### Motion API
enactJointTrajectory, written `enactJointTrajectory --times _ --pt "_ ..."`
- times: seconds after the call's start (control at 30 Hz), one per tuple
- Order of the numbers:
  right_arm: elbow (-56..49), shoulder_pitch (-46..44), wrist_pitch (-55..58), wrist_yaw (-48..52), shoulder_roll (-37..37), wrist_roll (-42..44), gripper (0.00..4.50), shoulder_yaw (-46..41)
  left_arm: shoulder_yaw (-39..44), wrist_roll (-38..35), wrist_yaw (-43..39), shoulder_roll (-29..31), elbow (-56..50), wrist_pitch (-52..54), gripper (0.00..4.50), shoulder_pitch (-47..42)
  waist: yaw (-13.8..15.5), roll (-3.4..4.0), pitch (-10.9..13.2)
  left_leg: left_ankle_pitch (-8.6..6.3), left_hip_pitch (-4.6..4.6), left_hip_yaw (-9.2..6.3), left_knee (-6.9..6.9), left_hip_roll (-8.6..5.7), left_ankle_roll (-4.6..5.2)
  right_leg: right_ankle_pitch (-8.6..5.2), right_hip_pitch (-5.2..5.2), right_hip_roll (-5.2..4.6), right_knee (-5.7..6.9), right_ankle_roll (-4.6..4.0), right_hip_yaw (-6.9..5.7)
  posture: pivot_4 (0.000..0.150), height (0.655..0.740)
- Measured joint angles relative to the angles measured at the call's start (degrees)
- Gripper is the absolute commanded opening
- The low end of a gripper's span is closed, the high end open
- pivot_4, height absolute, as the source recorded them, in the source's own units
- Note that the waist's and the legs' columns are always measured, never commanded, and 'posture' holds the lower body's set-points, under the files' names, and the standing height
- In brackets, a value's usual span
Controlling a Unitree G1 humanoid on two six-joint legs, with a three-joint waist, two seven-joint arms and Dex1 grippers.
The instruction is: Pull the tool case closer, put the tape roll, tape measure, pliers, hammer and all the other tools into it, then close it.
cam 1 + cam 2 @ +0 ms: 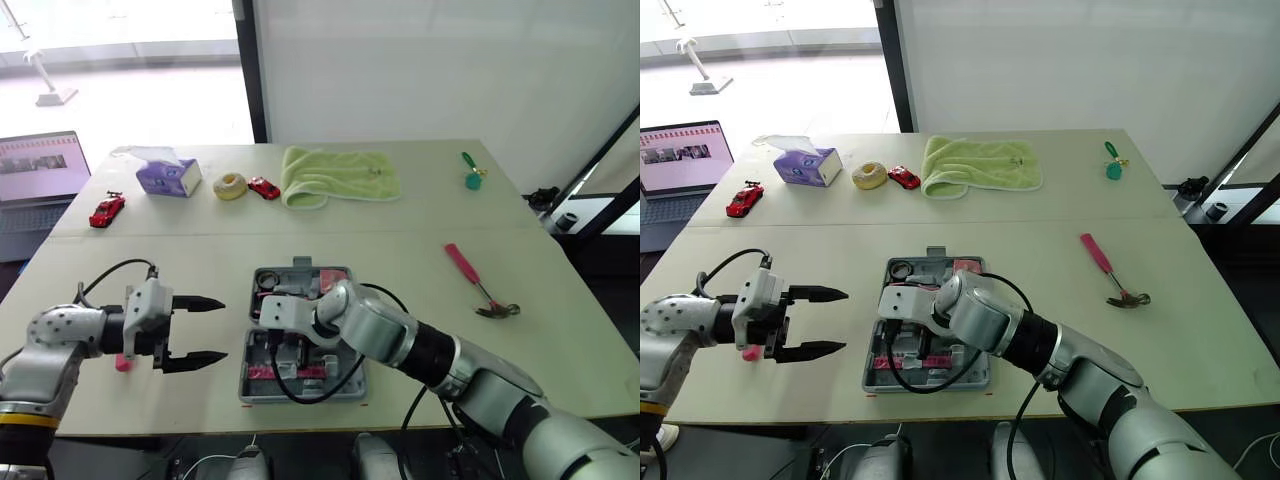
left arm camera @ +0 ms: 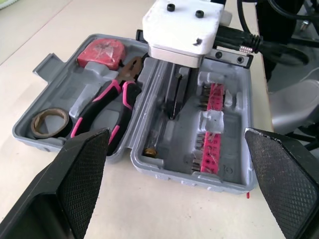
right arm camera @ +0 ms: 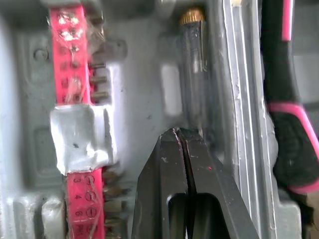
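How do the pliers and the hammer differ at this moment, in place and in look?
Place: the pliers lie inside the open tool case; the hammer lies outside it on the table, to the robot's right of the case. Look: the pliers have two black handles with pink stripes; the hammer has one plain pink handle. Shared: both show pink and both lie flat.

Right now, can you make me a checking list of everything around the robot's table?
Surface: beige table.
Job's things: open grey case near the front edge holds the tape roll, pliers and red tape measure; hammer lies on the table to its right.
Clutter: tissue box, green towel, red toy car beside the towel.
Claws: left claw open beside the case; right claw shut, down inside the case.
Cables: black cable loops over the case.
Surroundings: laptop at the left; white wall.
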Motion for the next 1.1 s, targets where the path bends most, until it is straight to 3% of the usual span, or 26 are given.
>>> enactJointTrajectory --times 0.3,0.6,0.7,0.8,0.9,1.1 --pt "-0.70 1.07 0.79 0.54 0.23 1.51 0.03 -4.31 0.01 0.00 0.00 0.00 -0.13 0.46 4.50 0.62 0.03 0.00 0.01 0.00 -0.02 -0.01 0.00 0.00 0.00 0.00 -0.01 0.00 0.00 0.00 0.00 0.150 0.7400" --pt "-24.95 0.33 6.29 5.14 -6.41 12.38 0.03 -21.84 1.16 0.00 1.20 0.14 1.30 0.39 4.50 1.11 0.07 0.02 0.03 0.00 -0.05 -0.04 -0.03 0.00 0.00 -0.01 -0.04 0.00 -0.03 0.01 -0.02 0.150 0.7400" --pt "-35.01 6.60 8.74 6.05 -12.97 16.62 0.03 -29.23 4.43 0.07 2.46 1.42 3.76 0.35 4.50 3.57 0.18 -0.03 0.01 0.00 -0.07 -0.02 -0.04 -0.01 0.00 -0.02 0.02 -0.06 -0.17 0.01 -0.05 0.150 0.7400" --pt "-42.07 19.31 9.48 5.98 -19.42 19.48 0.03 -41.02 8.89 0.19 4.24 2.53 8.56 -2.09 4.50 5.08 0.61 -0.11 0.00 0.00 -0.09 -0.03 -0.06 -0.01 0.00 -0.03 0.03 -0.07 -0.21 0.01 -0.09 0.150 0.7400" --pt "-41.22 37.67 5.24 5.93 -29.39 18.10 0.92 -55.34 16.38 0.72 6.34 5.43 18.07 -4.83 4.50 7.80 1.20 -0.14 0.06 -0.01 -0.10 0.13 -0.11 -0.04 0.00 -0.03 0.03 -0.14 -0.44 0.00 -0.04 0.150 0.7400" --pt "-29.76 57.92 -9.79 8.87 -30.73 18.78 4.19 -81.39 22.71 2.73 9.69 8.53 35.98 -12.82 4.50 9.09 1.35 -0.16 0.05 -0.01 0.06 0.24 -0.10 -0.02 0.00 -0.13 0.18 -0.15 -0.53 -0.19 0.04 0.150 0.7400"
